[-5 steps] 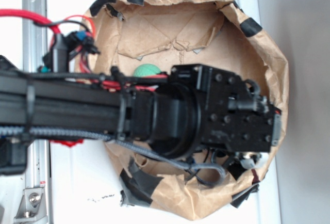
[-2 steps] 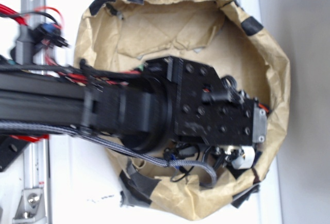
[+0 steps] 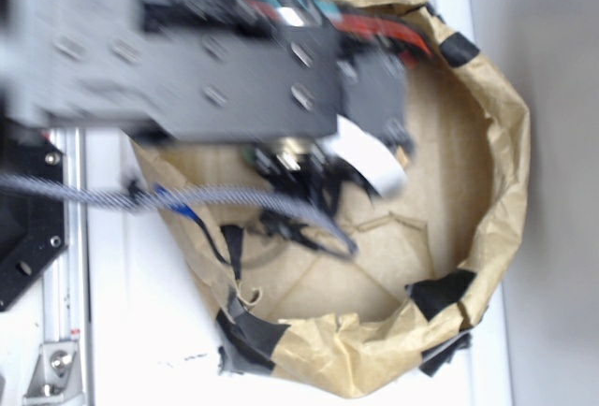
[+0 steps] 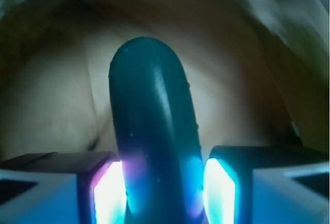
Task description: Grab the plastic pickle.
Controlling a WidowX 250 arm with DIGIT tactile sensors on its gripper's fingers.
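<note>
Gripper [image 4: 164, 193] clamped on pickle [image 4: 154, 131], which sticks out toward 12 o'clock; grab looks done, prob already lifted above bag [image 3: 487, 191], ext view blurred

WidowX 250 arm: black body, cabled, lit finger pads.

Exterior view: arm [image 3: 178, 50] blurred, a broad dark grey to black slab of flat panels dotted with pale screw heads; a smaller black block at its outer end; red and teal patches along its upper edge, too blurred to name; a white piece below that block; a grey-and-white braided cable [image 3: 112, 197] beneath, with thinner black leads and a blue wire looping down; a black plate with screws at the left edge. Wrist view: gripper [image 4: 164, 193] with two dark, square-edged fingers, their inner pads [image 4: 109, 193] glowing white with cyan and violet fringes.
</note>
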